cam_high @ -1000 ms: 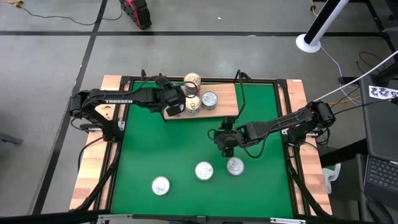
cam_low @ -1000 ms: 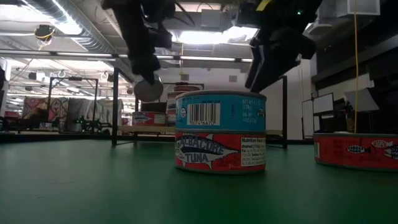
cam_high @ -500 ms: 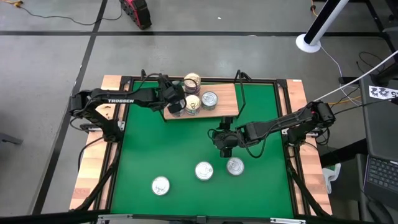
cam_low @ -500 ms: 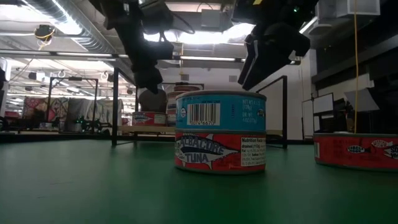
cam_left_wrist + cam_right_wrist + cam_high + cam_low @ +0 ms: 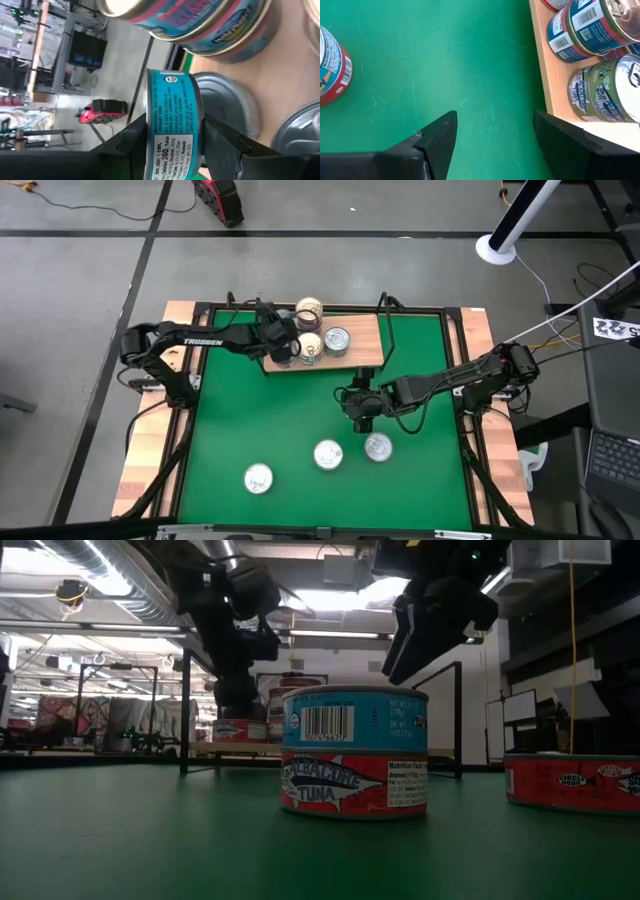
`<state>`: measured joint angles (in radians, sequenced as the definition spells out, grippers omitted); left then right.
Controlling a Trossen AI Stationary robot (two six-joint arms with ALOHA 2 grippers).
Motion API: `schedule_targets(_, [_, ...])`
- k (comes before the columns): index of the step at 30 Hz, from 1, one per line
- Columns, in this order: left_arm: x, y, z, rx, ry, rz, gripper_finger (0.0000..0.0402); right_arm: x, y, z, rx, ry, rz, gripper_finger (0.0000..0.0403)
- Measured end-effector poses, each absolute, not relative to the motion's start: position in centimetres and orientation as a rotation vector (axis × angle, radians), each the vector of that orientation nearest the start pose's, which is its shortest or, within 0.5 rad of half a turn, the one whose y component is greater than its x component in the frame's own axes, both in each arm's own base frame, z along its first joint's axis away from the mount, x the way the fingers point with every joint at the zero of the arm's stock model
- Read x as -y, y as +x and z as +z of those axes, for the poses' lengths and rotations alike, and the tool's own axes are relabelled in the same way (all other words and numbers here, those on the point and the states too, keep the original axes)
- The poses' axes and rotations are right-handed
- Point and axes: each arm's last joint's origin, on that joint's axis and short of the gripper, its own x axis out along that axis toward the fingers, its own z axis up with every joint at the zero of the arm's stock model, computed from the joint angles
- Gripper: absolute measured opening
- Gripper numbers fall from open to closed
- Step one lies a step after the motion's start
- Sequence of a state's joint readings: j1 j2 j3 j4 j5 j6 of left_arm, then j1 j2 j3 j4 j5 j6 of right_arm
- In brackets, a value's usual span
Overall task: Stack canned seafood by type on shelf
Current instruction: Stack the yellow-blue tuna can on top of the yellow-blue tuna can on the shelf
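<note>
Roughly halfway: my left claw (image 5: 172,150) pinches a teal can (image 5: 172,125) over the shelf (image 5: 362,352), where several cans sit; right claw (image 5: 492,132) hovers spread; at least four cans (image 5: 327,454) wait on the counter (image 5: 260,420).

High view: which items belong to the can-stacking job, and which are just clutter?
Job:
- light-brown wooden shelf board with round silver-lidded tins
- at least four loose silver-lidded tins on the green mat
- teal-labelled tin gripped by left gripper over the shelf
- right gripper, open, above the mat

Clutter:
- red-and-black device on the floor
- white lamp base
- laptop
</note>
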<state>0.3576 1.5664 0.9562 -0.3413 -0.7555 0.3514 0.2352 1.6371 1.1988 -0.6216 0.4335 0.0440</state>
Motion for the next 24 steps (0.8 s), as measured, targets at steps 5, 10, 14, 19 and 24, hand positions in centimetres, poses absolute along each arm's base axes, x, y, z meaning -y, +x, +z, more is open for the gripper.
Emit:
schedule_targets(5, [-12.62,28.24,19.87,-1.173,0.511,0.824,0.0154,-6.53,32.45,23.53,-0.997,-0.308,-0.201,0.0260])
schedule_targets(10, [-12.64,28.30,19.74,-1.181,0.518,0.820,0.0154,-6.53,32.45,23.53,-0.997,-0.308,-0.201,0.0260])
schedule_targets(14, [-12.64,28.30,19.74,-1.172,0.504,0.829,0.0155,-6.53,32.45,23.53,-0.997,-0.308,-0.201,0.0260])
schedule_targets(19, [-12.58,28.32,19.73,-1.171,0.501,0.825,0.0155,-6.53,32.45,23.53,-0.997,-0.308,-0.201,0.0260])
schedule_targets(24, [-12.26,28.47,19.73,-1.169,0.512,0.811,0.0155,-6.52,32.45,23.52,-0.997,-0.309,-0.201,0.0260])
